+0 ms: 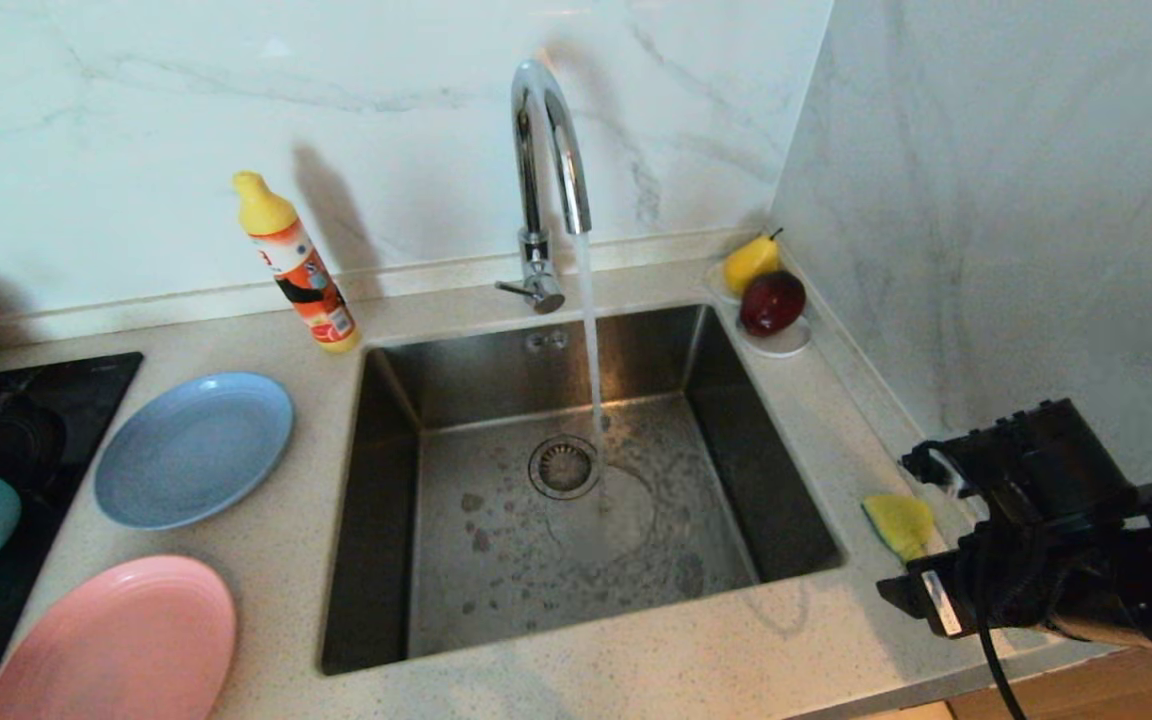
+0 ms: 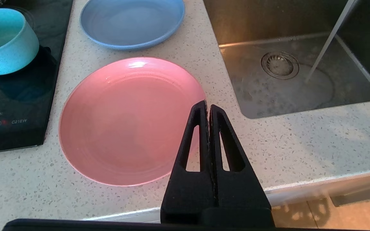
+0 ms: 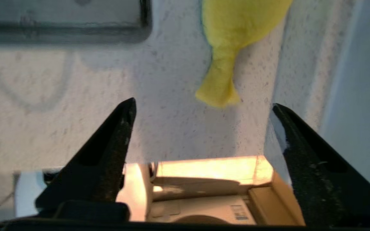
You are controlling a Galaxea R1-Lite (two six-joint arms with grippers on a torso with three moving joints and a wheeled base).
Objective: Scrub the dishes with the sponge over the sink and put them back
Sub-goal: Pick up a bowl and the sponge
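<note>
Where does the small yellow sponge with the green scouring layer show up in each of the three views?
Head view: yellow sponge with a green edge lies on the speckled counter right of the stainless steel sink, just ahead of the right gripper.
Left wrist view: not in it.
Right wrist view: sponge at the upper middle, beyond the open right gripper, untouched.
Shared landmark: the sink rim, seen in all three views.

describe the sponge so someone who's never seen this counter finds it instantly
Start at the steel sink; go to the counter strip between its right rim and the marble side wall, just ahead of the open right hand. The sponge lies there: small, soft, yellow, crumpled, unlike the smooth yellow pear on the saucer farther back.
</note>
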